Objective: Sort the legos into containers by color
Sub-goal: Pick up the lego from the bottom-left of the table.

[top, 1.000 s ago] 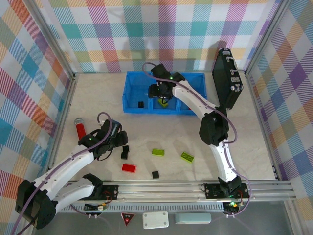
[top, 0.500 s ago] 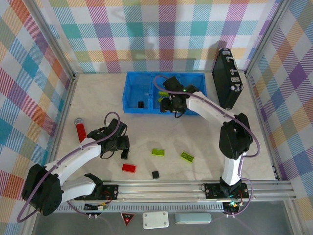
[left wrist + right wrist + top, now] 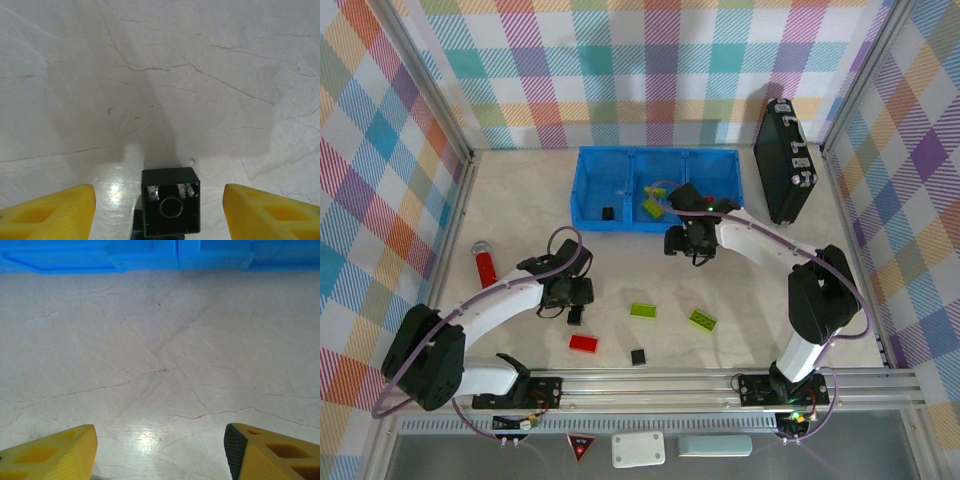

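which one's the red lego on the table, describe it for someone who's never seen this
Start at the silver rail along the near edge of the table. Just beyond it, left of centre, the red lego lies flat. It is the only red brick there; its neighbours are a black square lego and a lime-green lego.

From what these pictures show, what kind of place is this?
Probably a robot training cell: checked multicolour cloth walls around a pale marble-patterned table, two black-and-white robot arms bolted to a silver aluminium rail, and a bright-blue plastic sorting tray.
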You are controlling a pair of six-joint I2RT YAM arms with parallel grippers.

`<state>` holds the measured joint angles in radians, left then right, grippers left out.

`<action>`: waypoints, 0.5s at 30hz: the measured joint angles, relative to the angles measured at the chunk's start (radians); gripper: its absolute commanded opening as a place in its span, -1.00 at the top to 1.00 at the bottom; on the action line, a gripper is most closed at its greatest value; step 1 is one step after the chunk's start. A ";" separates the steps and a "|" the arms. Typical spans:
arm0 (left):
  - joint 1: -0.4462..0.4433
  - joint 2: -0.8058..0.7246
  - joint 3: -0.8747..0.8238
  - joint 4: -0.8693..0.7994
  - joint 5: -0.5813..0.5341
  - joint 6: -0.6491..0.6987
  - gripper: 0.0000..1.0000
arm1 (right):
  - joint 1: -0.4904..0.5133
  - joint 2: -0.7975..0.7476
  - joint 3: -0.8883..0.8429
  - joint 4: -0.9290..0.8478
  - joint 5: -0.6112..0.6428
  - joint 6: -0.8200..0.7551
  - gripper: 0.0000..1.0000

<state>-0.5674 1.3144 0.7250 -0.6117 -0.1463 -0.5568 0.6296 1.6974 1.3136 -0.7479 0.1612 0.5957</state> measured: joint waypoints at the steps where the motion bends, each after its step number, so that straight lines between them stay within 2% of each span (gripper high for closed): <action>1: -0.007 0.011 0.004 0.005 0.000 -0.001 -0.34 | 0.000 -0.003 -0.003 0.002 0.002 0.003 -0.39; 7: -0.026 0.063 0.019 0.018 -0.004 -0.004 -0.31 | 0.000 -0.016 -0.011 0.008 0.006 0.011 -0.39; 15: -0.038 0.074 0.018 0.021 -0.003 -0.016 -0.18 | 0.000 -0.035 -0.037 0.011 0.010 0.019 -0.38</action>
<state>-0.6056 1.3888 0.7433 -0.5911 -0.1497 -0.5724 0.6296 1.6623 1.2770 -0.7364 0.1715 0.6144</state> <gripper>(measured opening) 0.602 0.691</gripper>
